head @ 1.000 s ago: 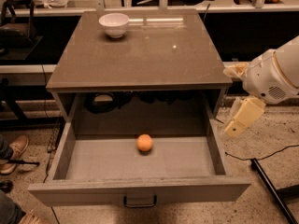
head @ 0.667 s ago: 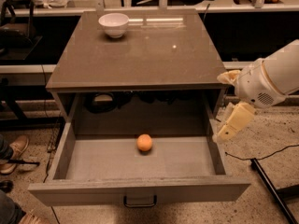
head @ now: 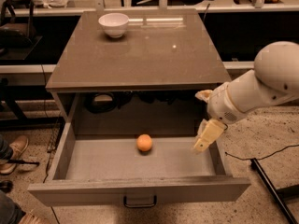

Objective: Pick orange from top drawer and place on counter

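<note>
The orange (head: 144,143) lies on the floor of the open top drawer (head: 140,190), near its middle. The drawer is pulled far out; its front panel has a small dark handle (head: 139,202). The counter (head: 140,55) is the glossy grey-brown top above it. My gripper (head: 200,122) hangs over the right side of the drawer, just under the counter's front edge, to the right of the orange and apart from it. Its two pale fingers (head: 208,134) are spread wide and hold nothing.
A white bowl (head: 113,24) stands at the back left of the counter. A person's shoe (head: 14,153) is on the floor at the left. A dark pole (head: 271,190) and a cable lie on the floor at the right. Desks and chairs stand behind the cabinet.
My arm has moved left, from beside the cabinet to over the drawer's right side, and the gripper is nearer the orange. The orange has not moved.
</note>
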Controlling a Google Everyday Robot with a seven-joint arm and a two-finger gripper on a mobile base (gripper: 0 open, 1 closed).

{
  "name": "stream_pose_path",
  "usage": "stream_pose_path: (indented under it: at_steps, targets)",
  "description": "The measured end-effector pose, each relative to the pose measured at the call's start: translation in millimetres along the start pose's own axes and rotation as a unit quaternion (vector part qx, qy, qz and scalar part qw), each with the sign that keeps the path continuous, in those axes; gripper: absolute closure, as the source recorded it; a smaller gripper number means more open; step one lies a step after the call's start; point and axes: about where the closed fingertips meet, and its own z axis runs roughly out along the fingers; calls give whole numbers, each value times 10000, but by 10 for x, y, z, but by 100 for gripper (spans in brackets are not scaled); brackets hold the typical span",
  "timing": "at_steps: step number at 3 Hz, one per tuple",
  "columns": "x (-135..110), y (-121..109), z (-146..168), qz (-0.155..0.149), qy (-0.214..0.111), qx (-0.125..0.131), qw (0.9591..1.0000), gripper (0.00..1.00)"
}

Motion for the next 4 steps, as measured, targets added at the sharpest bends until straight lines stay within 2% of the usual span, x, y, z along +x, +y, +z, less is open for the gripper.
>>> stream_pose_path:
  at_steps: [1,2,4]
  targets:
    - [-10,-19,385,-62,117,81,9999,0]
    - [-34,-40,768,-21,179,23,9998,0]
    - [-179,-21,1304,205,126,-115,9996,0]
